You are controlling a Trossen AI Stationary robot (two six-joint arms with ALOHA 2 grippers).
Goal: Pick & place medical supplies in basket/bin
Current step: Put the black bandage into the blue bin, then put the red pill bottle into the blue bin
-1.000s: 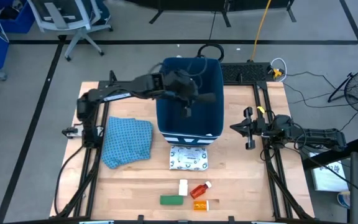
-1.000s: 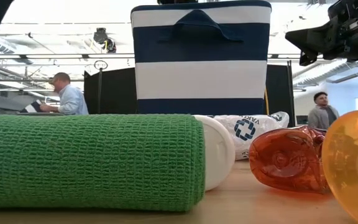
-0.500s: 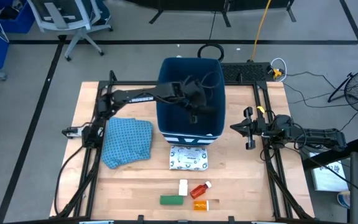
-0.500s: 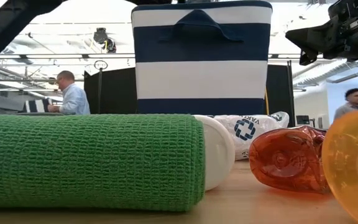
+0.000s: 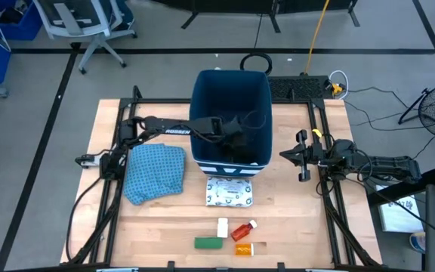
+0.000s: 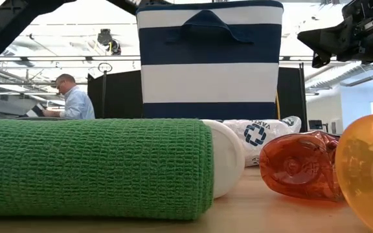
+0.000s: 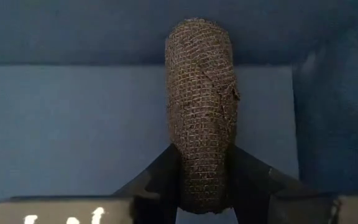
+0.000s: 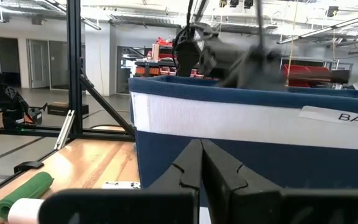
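Note:
The dark-blue bin (image 5: 230,91) with white stripes (image 6: 209,81) stands at the table's middle. My left gripper (image 5: 235,140) reaches down inside it, shut on a black woven roll (image 7: 201,106). On the table near the bin lie the white black-patterned packet (image 5: 229,191), white bottle (image 5: 222,227), green bar (image 5: 208,242), red bottle (image 5: 243,230) and orange bottle (image 5: 242,248). My right gripper (image 5: 302,156) waits shut to the right of the bin, level with the bin's wall (image 8: 253,124). My left gripper pinches the black roll between its two fingers (image 7: 160,177), which sit on its two flat sides near one end (image 7: 201,186). The roll sticks out past the fingertips, inside the bin. Whether it touches the bin's floor cannot be told.
A blue patterned cloth (image 5: 154,172) lies left of the bin. Bare wood shows between the packet and the small items and along the table's right side. People (image 6: 70,97) are in the room beyond the table.
My left arm has gone down into the bin and a little toward its near wall, carrying the black roll with it. The gripper, above the rim a second ago, is now deep inside the bin.

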